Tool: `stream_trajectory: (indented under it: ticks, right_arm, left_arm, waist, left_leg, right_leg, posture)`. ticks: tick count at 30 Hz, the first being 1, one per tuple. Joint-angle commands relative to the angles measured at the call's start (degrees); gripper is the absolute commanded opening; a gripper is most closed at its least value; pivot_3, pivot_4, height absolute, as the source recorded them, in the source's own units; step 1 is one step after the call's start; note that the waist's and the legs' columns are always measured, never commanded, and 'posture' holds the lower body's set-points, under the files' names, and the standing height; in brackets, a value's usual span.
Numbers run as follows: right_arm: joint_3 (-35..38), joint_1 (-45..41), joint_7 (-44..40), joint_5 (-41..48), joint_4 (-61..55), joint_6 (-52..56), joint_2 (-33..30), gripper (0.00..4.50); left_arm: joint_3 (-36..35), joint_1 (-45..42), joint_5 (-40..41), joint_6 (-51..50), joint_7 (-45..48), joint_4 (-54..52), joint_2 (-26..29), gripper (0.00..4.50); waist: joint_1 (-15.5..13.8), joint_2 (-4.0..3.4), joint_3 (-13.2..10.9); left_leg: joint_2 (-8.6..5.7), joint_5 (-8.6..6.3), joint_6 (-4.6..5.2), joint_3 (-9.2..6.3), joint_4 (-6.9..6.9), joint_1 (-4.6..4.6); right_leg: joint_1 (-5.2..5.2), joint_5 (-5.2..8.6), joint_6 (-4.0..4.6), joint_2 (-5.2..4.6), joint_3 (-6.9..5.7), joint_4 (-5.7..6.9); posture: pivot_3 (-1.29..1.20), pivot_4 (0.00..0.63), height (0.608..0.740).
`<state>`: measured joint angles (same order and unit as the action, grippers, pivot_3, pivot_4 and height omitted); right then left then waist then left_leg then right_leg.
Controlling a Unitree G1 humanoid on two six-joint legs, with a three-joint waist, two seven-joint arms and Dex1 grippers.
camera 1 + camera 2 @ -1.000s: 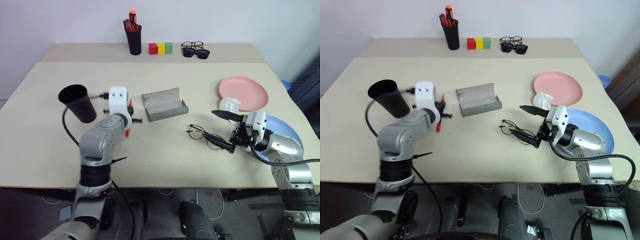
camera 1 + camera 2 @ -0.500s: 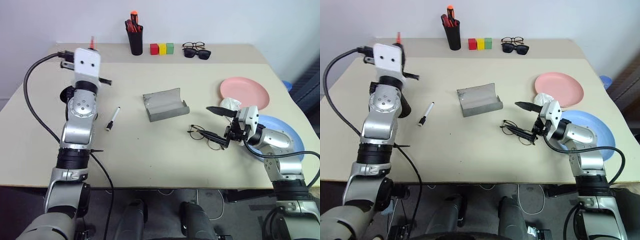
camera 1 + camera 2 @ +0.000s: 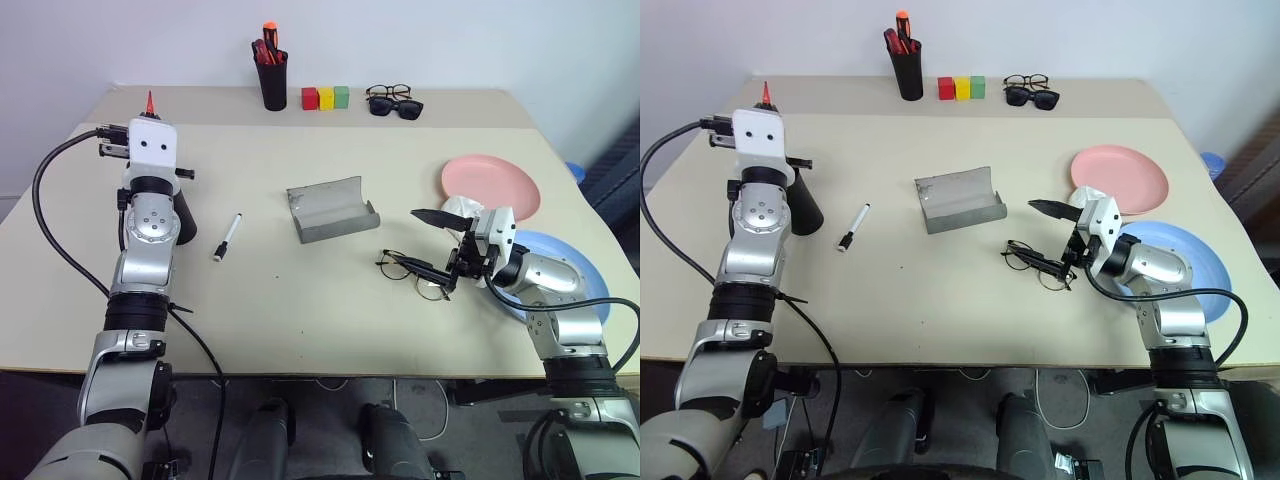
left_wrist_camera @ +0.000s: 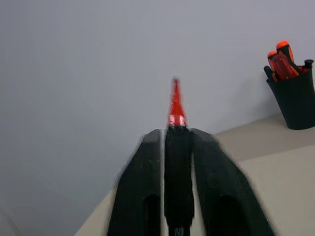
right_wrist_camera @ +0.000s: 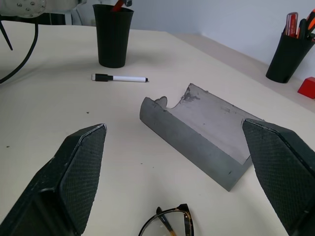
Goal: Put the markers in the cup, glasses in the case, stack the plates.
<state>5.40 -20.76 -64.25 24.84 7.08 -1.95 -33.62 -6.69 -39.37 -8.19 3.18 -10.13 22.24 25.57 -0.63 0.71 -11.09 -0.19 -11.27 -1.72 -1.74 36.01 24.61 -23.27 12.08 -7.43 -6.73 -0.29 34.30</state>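
My left gripper (image 4: 177,135) is raised at the table's left, shut on the red marker (image 3: 150,101), whose red tip sticks up past the fingers. The black cup (image 3: 186,216) stands right behind that arm, partly hidden. The black marker (image 3: 227,237) lies on the table between cup and case. The grey case (image 3: 330,208) lies open at the centre. The wire glasses (image 3: 415,278) lie right of it, and my right gripper (image 3: 428,243) stands wide open over them, lower finger across the frame. The pink plate (image 3: 492,185) sits at the right; the blue plate (image 3: 570,268) lies under my right arm.
A white crumpled wad (image 3: 459,208) rests at the pink plate's near edge. Along the back stand a black pen holder (image 3: 270,78) with red-orange pens, three coloured blocks (image 3: 323,97), and sunglasses with another pair (image 3: 392,100).
My left arm has lifted the red marker off the table and swung it left to beside the cup, uncovering the black marker. The right gripper has stayed open by the glasses.
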Motion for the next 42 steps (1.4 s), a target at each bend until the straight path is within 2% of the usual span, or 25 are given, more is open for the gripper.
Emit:
stream_trajectory:
  ticks: [1, 3, 6, 10, 14, 18, 21, 31, 41, 42]
  right_arm:
    - [0.8, -0.3, 0.4, 0.5, -2.3, -0.2, -0.2, 4.5]
    - [0.8, -0.3, 0.5, 0.5, -2.4, 0.0, -0.3, 4.5]
    - [1.0, 0.0, 0.7, 0.6, -2.8, 0.2, -0.5, 4.5]
    - [1.1, 0.7, 1.1, 0.6, -3.5, 0.3, -0.5, 4.5]
    - [0.9, 1.0, 1.8, 0.5, -4.2, 0.4, -0.3, 4.5]
    - [0.9, 1.5, 2.4, 0.5, -4.6, 0.3, -0.1, 4.5]
    - [1.1, 2.2, 2.8, 0.6, -4.9, 0.1, 0.0, 4.5]
    - [1.5, 3.3, 3.1, 0.4, -3.9, -1.3, 0.0, 4.5]
    - [2.1, 4.5, 3.5, 0.4, -4.1, -1.9, -0.4, 4.5]
    - [2.1, 4.6, 3.6, 0.4, -4.1, -2.0, -0.4, 4.5]
  left_arm:
    - [-1.5, 1.5, 0.7, 0.2, 0.6, -4.0, -0.2, 2.86]
    - [-1.9, 2.6, 2.9, 0.1, 2.8, -6.4, -1.0, 3.87]
    - [-1.7, 3.7, 8.2, -5.2, 10.0, -13.6, -1.7, 3.87]
    - [1.0, 4.0, 15.7, -21.7, 21.9, -25.4, 0.0, 3.87]
    - [1.2, 0.3, 20.6, -41.6, 25.5, -28.8, 1.3, 3.87]
    - [1.3, -5.5, 22.6, -63.9, 24.2, -26.5, 1.2, 3.87]
    - [0.1, -8.7, 23.4, -73.5, 23.0, -24.8, -0.1, 3.87]
    - [2.6, -12.8, 20.3, -81.6, 20.7, -15.6, -0.2, 3.87]
    - [5.1, -11.7, 18.5, -80.6, 20.6, -10.3, -1.2, 3.87]
    - [5.2, -11.8, 18.5, -80.7, 20.6, -9.8, -1.4, 3.63]
  waist:
    - [0.1, 0.0, 0.0]
    - [0.0, 0.0, 0.0]
    - [0.0, 0.0, 0.0]
    - [0.0, 0.01, 0.0]
    - [0.2, 0.01, 0.0]
    - [0.6, 0.02, 0.0]
    - [1.1, 0.02, 0.0]
    - [1.5, 0.04, 0.0]
    - [1.4, 0.05, 0.0]
    - [1.4, 0.05, 0.0]
  left_leg:
    - [0.0, 0.0, 0.0, 0.01, -0.01, -0.02]
    - [0.0, 0.0, 0.0, 0.01, -0.01, -0.02]
    - [0.01, 0.0, 0.0, 0.01, 0.0, -0.01]
    - [0.0, 0.0, 0.0, 0.01, 0.01, -0.01]
    - [0.01, 0.0, 0.0, -0.01, 0.02, -0.05]
    - [0.01, 0.0, 0.0, -0.03, 0.02, -0.09]
    - [0.0, 0.0, 0.01, -0.07, 0.01, -0.09]
    - [0.01, 0.0, 0.01, -0.09, -0.01, -0.16]
    - [0.0, 0.0, 0.0, -0.09, -0.01, -0.15]
    - [0.0, 0.0, 0.0, -0.09, -0.01, -0.15]
  right_leg:
    - [0.0, 0.0, 0.0, 0.0, 0.0, 0.01]
    - [0.0, 0.0, 0.0, 0.0, 0.0, 0.01]
    - [0.0, 0.0, 0.01, 0.0, 0.0, 0.01]
    - [0.03, 0.01, 0.02, 0.0, 0.0, 0.0]
    - [0.04, 0.01, 0.02, 0.01, 0.0, 0.05]
    - [0.05, 0.06, -0.01, 0.02, 0.0, 0.09]
    - [0.06, 0.08, -0.07, 0.02, 0.0, 0.11]
    - [0.05, 0.08, -0.09, 0.03, 0.0, 0.22]
    - [0.05, 0.08, -0.08, 0.02, 0.01, 0.2]
    - [0.05, 0.08, -0.08, 0.02, 0.01, 0.2]
  posture:
    - [0.0, 0.15, 0.74]
    - [0.0, 0.15, 0.74]
    - [0.0, 0.15, 0.74]
    - [0.0, 0.15, 0.74]
    - [0.0, 0.15, 0.74]
    - [0.0, 0.15, 0.74]
    - [0.0, 0.15, 0.74]
    - [0.0, 0.15, 0.74]
    - [0.0, 0.15, 0.74]
    - [0.0, 0.15, 0.74]
